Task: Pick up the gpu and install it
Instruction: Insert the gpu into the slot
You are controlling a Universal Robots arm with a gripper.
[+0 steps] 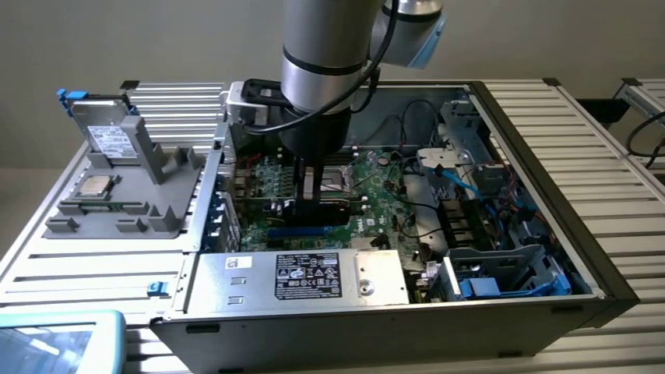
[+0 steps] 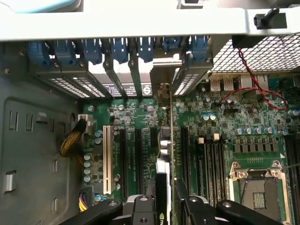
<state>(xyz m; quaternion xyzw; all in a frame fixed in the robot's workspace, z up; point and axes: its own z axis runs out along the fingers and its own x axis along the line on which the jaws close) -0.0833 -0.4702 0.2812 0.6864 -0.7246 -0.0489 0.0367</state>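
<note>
The gpu (image 1: 324,210) stands on edge over the green motherboard (image 1: 379,183) inside the open computer case, its black cooler facing the front. My gripper (image 1: 314,191) reaches straight down and is shut on its top edge. In the wrist view the gpu (image 2: 165,145) shows edge-on as a thin strip running between the black expansion slots, with one black finger (image 2: 187,204) on each side of it. Its silver end bracket (image 2: 164,77) lies at the rear slot openings under the blue latches (image 2: 117,49). I cannot tell whether its lower edge sits in a slot.
The empty CPU socket (image 2: 258,187) lies beside the slots, and a white slot (image 2: 107,159) on the other side. A labelled power supply (image 1: 311,276) fills the case front. Blue cables and a drive cage (image 1: 499,273) crowd the exterior view's right. A grey stand (image 1: 124,195) holds a silver drive (image 1: 109,136).
</note>
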